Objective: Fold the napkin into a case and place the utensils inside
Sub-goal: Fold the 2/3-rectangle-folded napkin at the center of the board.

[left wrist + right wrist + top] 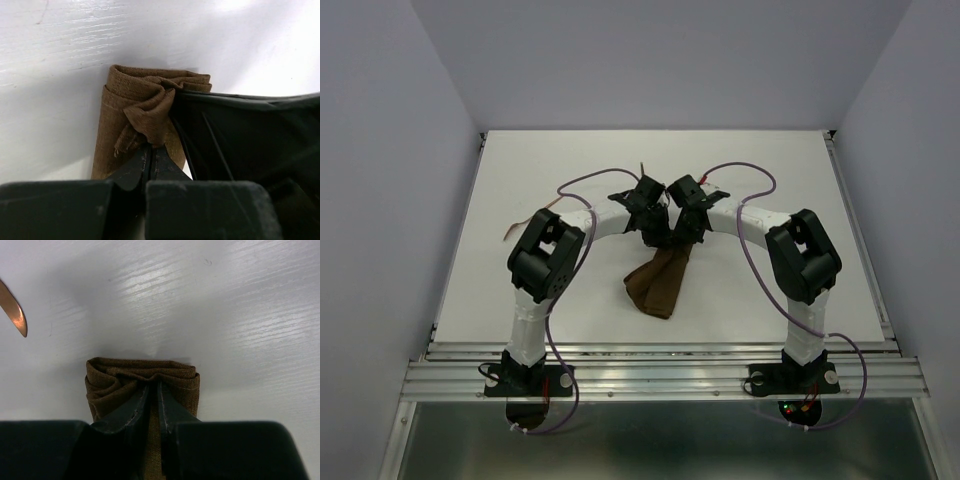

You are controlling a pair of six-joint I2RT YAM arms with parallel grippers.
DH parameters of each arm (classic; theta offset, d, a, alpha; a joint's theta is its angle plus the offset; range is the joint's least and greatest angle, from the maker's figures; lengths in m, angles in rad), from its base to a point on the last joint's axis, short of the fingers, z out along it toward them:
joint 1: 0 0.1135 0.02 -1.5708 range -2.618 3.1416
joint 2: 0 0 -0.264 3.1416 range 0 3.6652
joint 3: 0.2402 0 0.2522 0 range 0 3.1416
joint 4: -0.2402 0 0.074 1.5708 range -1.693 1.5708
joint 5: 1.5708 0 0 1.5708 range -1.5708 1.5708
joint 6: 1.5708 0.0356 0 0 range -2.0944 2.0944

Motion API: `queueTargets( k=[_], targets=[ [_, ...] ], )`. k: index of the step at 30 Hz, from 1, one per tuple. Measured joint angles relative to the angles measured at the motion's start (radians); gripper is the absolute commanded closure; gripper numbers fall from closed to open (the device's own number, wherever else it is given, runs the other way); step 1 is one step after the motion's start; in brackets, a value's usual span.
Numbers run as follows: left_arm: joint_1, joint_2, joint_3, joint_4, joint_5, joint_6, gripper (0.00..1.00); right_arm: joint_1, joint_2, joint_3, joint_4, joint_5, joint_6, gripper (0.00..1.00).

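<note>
Two tools meet over the middle of the table, both clamped on one end of the folded napkin. The left tool is pressed together on a bunched fold, and the right tool, crowded against its right side, is pinching the neighbouring layered edge. A utensil lies well off to the left tool's left. A coppery utensil tip is seen ahead-left of the right tool, apart from the cloth. Bare table is left ahead of both tools. Both arms are bent inward at the elbows.
</note>
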Motion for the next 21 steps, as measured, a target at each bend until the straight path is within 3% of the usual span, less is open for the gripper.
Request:
queueTargets(
  k=[14, 21],
  targets=[
    [-0.001, 0.050, 0.014, 0.030, 0.041, -0.034, 1.00, 0.000, -0.040, -0.051, 0.019, 0.002, -0.007, 0.77],
    [-0.003, 0.054, 0.014, 0.058, 0.049, -0.034, 1.00, 0.000, -0.185, -0.140, 0.009, 0.027, -0.040, 0.74]
  ],
)
